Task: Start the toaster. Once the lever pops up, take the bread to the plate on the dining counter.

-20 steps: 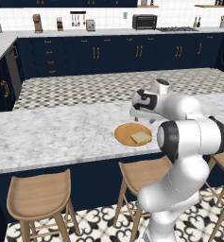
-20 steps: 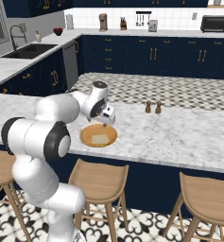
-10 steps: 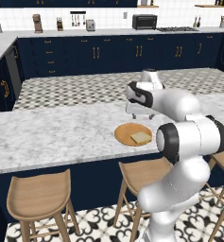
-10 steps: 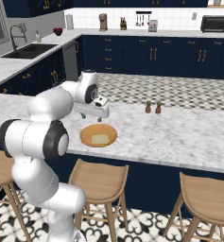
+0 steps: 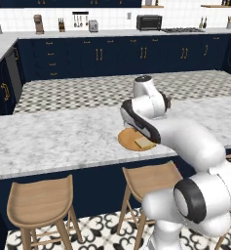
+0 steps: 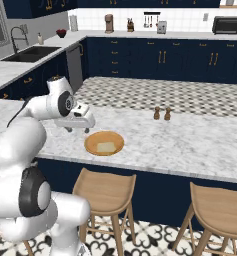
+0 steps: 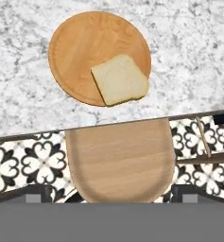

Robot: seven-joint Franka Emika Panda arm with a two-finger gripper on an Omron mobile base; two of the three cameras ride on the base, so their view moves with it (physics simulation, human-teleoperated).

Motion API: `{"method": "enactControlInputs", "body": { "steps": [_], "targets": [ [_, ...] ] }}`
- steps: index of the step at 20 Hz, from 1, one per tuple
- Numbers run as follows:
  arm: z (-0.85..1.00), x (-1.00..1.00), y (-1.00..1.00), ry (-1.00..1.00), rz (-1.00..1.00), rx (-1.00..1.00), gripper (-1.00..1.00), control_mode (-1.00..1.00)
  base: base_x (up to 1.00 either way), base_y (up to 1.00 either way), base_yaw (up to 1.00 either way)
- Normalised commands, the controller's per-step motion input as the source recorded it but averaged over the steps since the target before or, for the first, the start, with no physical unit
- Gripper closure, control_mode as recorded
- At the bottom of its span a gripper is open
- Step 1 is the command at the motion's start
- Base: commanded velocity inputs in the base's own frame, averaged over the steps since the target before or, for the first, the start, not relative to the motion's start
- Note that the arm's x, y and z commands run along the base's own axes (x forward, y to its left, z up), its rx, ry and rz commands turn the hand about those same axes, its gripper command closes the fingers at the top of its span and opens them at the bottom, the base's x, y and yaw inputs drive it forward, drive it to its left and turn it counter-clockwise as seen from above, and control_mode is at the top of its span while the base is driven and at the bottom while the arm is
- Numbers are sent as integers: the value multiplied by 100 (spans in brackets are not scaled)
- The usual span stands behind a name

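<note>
Lifted clear since earlier, gripper (image 6: pixel 77 127) hangs wide open and empty; bread (image 7: pixel 120 79) rests on plate (image 7: pixel 75 47), probably light, crumbly, best pinched by edges.

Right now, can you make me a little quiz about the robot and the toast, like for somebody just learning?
1. True or false: the bread lies on the plate.
2. The gripper is: A) shut on the bread, B) open and holding nothing, C) pressing the stool.
3. Fill in: the plate sits on the ______ counter, the one with stools in front.

Key
1. True. The slice sits toward one edge of the plate.
2. B. The jaws are apart, with nothing between them.
3. Dining, the long marble-topped island.
</note>
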Motion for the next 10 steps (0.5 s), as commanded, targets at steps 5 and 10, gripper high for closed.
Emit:
{"method": "enactControlInputs", "body": {
  "steps": [5,10],
  "targets": [
    [3,-78,85,-7,6,-31,-100,-100,0,0,0],
    [0,-7,86,9,5,-25,-100,-100,0,0,0]
  ]
}}
